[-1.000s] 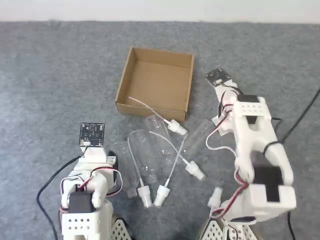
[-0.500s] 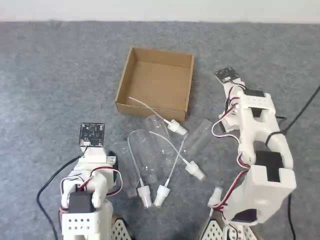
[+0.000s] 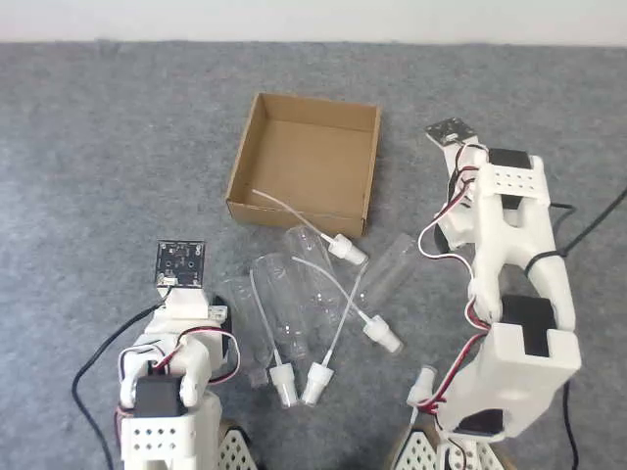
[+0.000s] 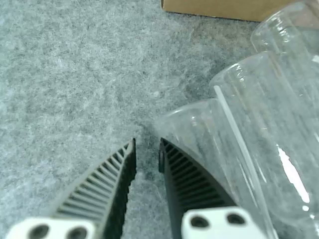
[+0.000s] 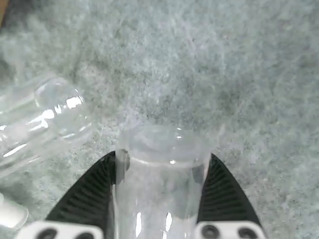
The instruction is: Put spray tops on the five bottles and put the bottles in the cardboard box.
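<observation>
Right tool [image 5: 162, 160] is pinching a clear bottle [image 5: 159, 199] btw its fingers, w/ a second bottle [image 5: 45, 119] lying just beside it on the grey desk [image 5: 224, 59]. Left tool [image 4: 147, 149] is sitting low over the desk, barely spread & gripping nothing, w/ one finger right beside the base of a lying bottle [image 4: 199, 129]. In the high view the cardboard box [image 3: 294, 211] is standing open-topped, w/ the loose bottles [image 3: 284, 304] & spray tops [image 3: 318, 377] lying near it, all outside.
</observation>
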Controlling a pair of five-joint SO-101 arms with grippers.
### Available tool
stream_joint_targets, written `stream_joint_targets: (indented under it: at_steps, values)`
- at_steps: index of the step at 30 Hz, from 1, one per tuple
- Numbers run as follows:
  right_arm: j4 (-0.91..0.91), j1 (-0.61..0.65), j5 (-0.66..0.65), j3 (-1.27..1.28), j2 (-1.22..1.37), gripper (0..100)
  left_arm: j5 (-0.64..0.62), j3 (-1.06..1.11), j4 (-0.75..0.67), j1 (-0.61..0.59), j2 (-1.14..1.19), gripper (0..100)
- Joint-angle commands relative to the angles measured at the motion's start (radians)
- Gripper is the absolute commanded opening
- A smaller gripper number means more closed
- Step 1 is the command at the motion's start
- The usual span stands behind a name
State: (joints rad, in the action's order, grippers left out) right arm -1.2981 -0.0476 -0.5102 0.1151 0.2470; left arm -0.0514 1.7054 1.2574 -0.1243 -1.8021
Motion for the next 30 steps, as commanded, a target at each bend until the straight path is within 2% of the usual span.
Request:
stream_joint_targets:
  at_steps: [1, 6, 8, 19, 30]
  values:
    - [-0.015, -0.035, 0.000, -0.058, -0.067, 5.5, 0.008, -0.019, 0.003, 0.005, -0.017, 8]
    - [-0.015, -0.087, 0.002, -0.055, -0.183, 5.5, 0.008, -0.019, 0.003, 0.005, -0.017, 8]
    - [-0.015, -0.099, 0.054, -0.054, -0.217, 5.5, 0.008, -0.019, 0.003, 0.005, -0.017, 8]
    - [-0.079, -0.114, 0.727, -0.055, -0.255, 5.9, 0.008, -0.019, 0.003, 0.005, -0.017, 8]
    - [-0.159, -0.116, 1.122, -0.055, -0.254, 5.5, 0.008, -0.019, 0.003, 0.005, -0.017, 8]
